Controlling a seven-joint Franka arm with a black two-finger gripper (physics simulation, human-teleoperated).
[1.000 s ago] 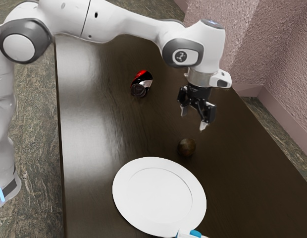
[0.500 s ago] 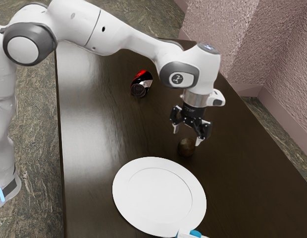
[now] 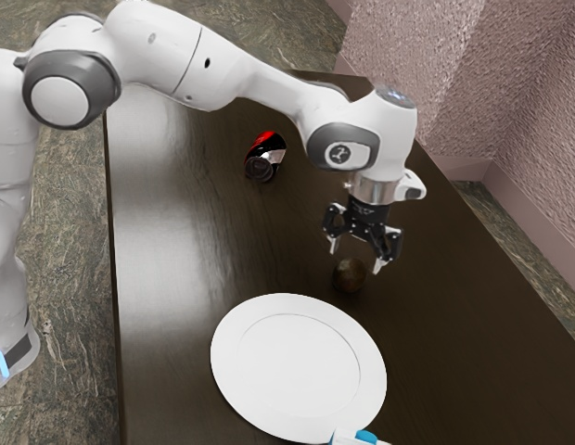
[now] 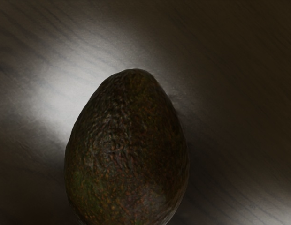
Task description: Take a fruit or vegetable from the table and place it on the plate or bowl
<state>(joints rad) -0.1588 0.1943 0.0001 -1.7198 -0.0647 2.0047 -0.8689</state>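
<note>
One dark avocado [image 3: 350, 276] lies on the worktop [image 3: 176, 241], just beside one white plate [image 3: 298, 365]. One red-and-black thing [image 3: 266, 155] sits farther off. The arm bends down. The tool [image 3: 353, 257] hangs right over the avocado [image 4: 129, 154], fingers spread apart.

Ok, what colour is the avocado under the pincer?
The avocado is dark brownish green, pebbly skinned; the wrist view shows it best.

The avocado [image 4: 129, 154] has dark brown, pebbled skin tinged green, and the plate [image 3: 297, 366] at lower centre is plain white. The surface [image 3: 176, 278] is dark brown wood grain; the arm [image 3: 241, 79] across the upper left is white with grey joints.
</note>
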